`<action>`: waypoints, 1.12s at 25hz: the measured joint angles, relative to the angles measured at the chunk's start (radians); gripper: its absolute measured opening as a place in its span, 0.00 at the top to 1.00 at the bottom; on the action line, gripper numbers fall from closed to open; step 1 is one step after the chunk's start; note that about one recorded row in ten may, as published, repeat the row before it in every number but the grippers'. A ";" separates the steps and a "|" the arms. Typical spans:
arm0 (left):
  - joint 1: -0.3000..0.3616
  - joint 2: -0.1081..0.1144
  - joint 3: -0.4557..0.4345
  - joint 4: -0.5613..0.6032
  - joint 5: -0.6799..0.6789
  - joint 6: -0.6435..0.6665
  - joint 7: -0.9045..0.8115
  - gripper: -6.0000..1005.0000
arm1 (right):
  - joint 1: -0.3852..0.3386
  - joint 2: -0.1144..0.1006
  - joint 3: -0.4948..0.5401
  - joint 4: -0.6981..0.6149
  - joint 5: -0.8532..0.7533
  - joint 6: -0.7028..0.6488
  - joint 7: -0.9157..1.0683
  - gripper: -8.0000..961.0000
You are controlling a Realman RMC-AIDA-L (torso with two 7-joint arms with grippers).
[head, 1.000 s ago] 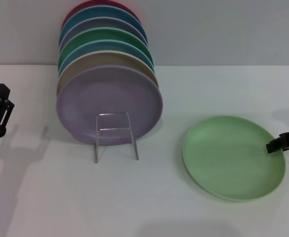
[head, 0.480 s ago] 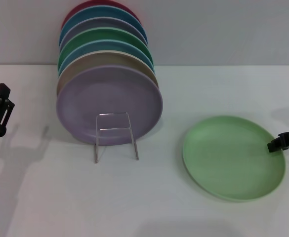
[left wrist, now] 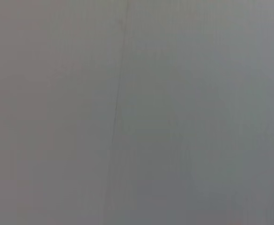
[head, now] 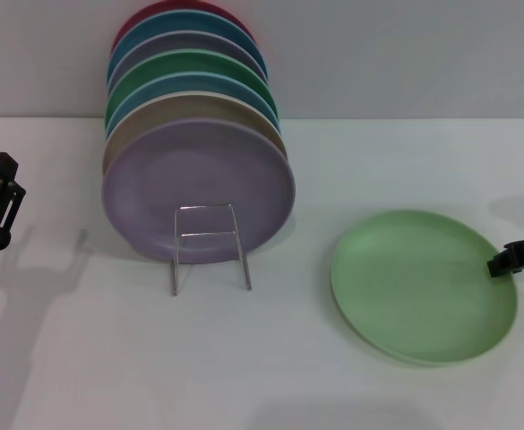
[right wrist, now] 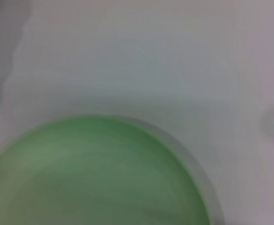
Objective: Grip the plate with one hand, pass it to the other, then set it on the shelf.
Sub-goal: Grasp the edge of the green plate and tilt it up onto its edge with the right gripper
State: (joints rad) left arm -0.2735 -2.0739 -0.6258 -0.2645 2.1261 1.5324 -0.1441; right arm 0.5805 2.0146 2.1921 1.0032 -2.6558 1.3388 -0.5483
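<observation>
The pale mint-green plate (head: 418, 287) lies flat on the white table at the right; part of it also shows in the right wrist view (right wrist: 94, 178). My right gripper (head: 496, 266) reaches in from the right edge, its black tip just over the plate's right rim. My left gripper (head: 2, 193) hangs at the far left edge, well away from the plate. The silver wire shelf (head: 210, 246) stands left of centre with its upright loop in front. The left wrist view shows only a plain grey surface.
Several coloured plates stand on edge in the shelf, a lavender plate (head: 199, 184) in front and a darker green plate (head: 199, 67) farther back. The white table (head: 270, 358) ends at a grey wall (head: 405, 54) behind.
My right gripper has closed further over the plate's rim. The plate, the shelf and my left gripper have not moved.
</observation>
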 joint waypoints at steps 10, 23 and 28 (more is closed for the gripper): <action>0.002 0.000 0.000 -0.004 0.000 0.000 0.000 0.22 | 0.000 -0.001 0.000 -0.009 -0.006 0.000 -0.023 0.83; 0.006 0.000 0.002 -0.005 0.000 0.001 0.000 0.22 | -0.002 0.003 0.001 -0.006 -0.001 -0.003 -0.050 0.90; 0.007 0.000 0.003 -0.005 0.000 0.003 -0.005 0.22 | 0.000 0.005 0.000 -0.004 -0.003 -0.012 -0.052 0.91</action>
State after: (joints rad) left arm -0.2667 -2.0739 -0.6228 -0.2691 2.1261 1.5356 -0.1487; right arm 0.5804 2.0200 2.1923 0.9991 -2.6593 1.3273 -0.5998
